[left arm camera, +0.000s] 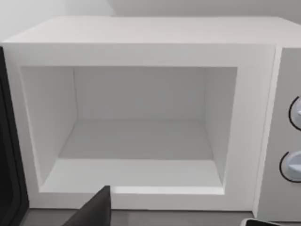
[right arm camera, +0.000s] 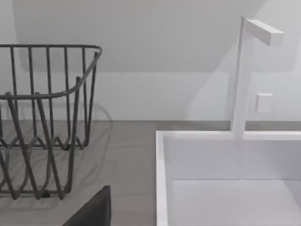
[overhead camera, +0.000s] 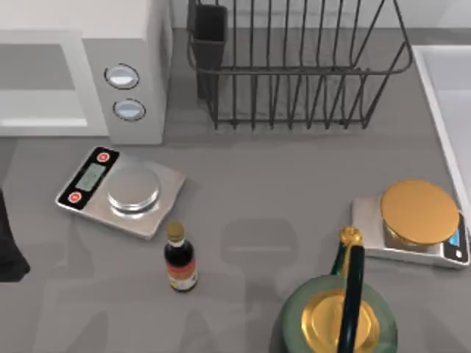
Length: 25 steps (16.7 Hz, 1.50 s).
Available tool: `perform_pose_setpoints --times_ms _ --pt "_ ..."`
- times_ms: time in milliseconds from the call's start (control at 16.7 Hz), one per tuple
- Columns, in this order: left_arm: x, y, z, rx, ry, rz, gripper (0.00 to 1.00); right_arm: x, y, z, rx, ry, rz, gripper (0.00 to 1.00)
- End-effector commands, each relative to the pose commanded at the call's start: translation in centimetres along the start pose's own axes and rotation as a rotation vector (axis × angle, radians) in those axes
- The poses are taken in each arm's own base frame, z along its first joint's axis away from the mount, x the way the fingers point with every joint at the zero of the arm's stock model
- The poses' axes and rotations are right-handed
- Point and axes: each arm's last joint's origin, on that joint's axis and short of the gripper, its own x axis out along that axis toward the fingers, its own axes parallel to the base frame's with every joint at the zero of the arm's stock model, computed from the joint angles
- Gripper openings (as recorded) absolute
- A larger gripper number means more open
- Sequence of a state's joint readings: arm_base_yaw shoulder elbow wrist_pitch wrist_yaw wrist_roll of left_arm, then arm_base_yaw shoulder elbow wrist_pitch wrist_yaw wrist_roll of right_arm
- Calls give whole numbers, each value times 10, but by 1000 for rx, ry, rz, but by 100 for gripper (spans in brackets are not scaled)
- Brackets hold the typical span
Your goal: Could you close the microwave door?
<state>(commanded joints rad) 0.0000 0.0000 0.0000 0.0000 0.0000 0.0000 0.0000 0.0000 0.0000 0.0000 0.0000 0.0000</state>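
Microwave (left arm camera: 141, 33) sits at bench (overhead camera: 280, 191) top-left w/ its cavity open, door (left arm camera: 7, 155) swung out at the left edge, so left pincer (left arm camera: 91, 212) faces it, prob. to push; can't tell either pincer's state; right arm near sink (right arm camera: 162, 179).

A dark, matt black part of the left arm (overhead camera: 9, 246) is seen at the top view's left edge, smooth and without markings. In each wrist view a plain black wedge of one of the fingers (left arm camera: 94, 212) (right arm camera: 91, 212) is shown, flat-faced, with no cables or screws visible.
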Motion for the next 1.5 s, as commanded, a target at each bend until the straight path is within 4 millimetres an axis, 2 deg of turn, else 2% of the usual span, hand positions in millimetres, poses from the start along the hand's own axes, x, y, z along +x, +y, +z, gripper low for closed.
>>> perform_pose_setpoints --times_ms 60,840,1500 --pt "0 0 0 0 0 0 100 0 0 0 0 0 0 100" --pt "0 0 0 0 0 0 2 0 0 0 0 0 0 100" --pt "-1 -1 0 0 0 0 0 0 0 0 0 0 0 100"
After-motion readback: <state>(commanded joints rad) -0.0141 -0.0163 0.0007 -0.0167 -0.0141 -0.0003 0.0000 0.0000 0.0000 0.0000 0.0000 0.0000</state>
